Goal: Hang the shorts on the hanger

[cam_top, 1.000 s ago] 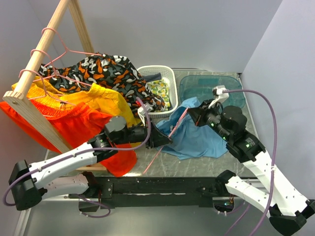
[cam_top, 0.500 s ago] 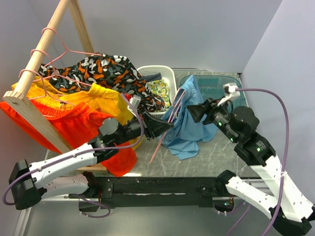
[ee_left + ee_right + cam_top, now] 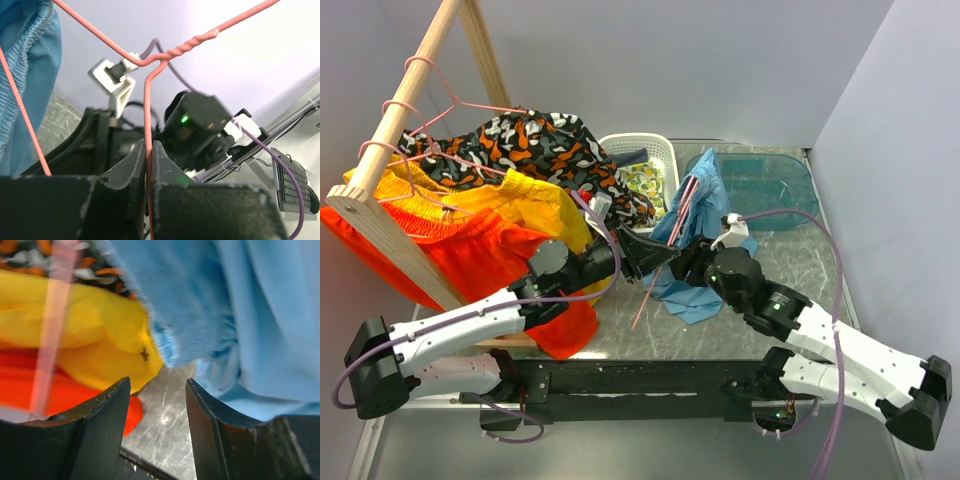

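Two end effectors meet over the bench. The left end effector is clamped tight on a pink hanger, just below its twisted neck. The single pair of blue shorts drapes from that hanger's upper end. The right end effector stands parted and grips nothing, just beside the shorts. Three other garments hang at the wooden rack: patterned, yellow and orange.
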Robot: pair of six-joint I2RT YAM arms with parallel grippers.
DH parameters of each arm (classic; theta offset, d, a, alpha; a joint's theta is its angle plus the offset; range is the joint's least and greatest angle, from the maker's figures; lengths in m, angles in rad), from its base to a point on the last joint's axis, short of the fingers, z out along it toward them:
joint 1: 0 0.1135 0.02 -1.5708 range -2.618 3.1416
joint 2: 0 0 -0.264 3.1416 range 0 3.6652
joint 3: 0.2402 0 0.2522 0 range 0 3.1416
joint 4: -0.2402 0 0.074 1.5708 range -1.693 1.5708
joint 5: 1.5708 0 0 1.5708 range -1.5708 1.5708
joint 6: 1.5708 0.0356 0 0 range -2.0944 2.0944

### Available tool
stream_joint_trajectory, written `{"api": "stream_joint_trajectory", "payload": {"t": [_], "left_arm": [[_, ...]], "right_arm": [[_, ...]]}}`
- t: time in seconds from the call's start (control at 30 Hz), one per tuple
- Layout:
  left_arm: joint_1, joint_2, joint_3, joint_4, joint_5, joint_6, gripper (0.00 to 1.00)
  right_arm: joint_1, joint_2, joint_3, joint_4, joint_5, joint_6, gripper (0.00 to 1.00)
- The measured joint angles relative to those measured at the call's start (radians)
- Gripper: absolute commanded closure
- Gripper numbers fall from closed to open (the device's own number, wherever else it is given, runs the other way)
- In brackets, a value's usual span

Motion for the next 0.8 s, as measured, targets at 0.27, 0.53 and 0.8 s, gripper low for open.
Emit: {"api": "stream_joint_trajectory", "payload": {"t": [0.27, 0.53, 0.8], "left_arm": [[-0.015, 0.017, 0.016, 0.031, -0.022, 0.0, 0.99], [-0.022, 0.029, 0.016, 0.066, -0.024, 0.0, 0.99], [-0.026, 0.049, 0.016, 0.124, -0.024, -0.006, 0.99]], "right_arm": [[0.018, 0.082, -0.09, 0.098, 0.176, 0.213, 0.41], [0.025, 0.215, -0.078, 0.147, 0.253, 0.334, 0.35], [0.039, 0.283, -0.064, 0.139, 0.302, 0.401, 0.78]]}}
